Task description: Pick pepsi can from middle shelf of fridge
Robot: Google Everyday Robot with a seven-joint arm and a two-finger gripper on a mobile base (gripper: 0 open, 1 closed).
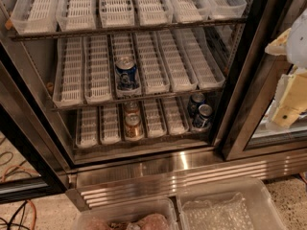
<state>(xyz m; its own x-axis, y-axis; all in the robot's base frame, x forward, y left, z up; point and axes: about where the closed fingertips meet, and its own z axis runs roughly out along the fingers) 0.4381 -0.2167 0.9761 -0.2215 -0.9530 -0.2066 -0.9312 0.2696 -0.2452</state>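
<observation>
Gripper (288,107) seen at the 3 o'clock edge, outside the fridge (182,164); it is open.
The pepsi can (126,74) is set upright well apart toward 9 o'clock, on the middle shelf (158,96); orange-brown cans (133,121) are shelved at its 6 o'clock.

The pepsi can (126,74) stands upright, blue with a silver top, at the front end of the third white slotted tray from the left on the middle shelf (72,80). That dark wire rack holds six such trays inside the fridge (182,163), a stainless-steel cooler with its door open. My gripper (289,103) hangs outside at the right, well apart from the can.
</observation>
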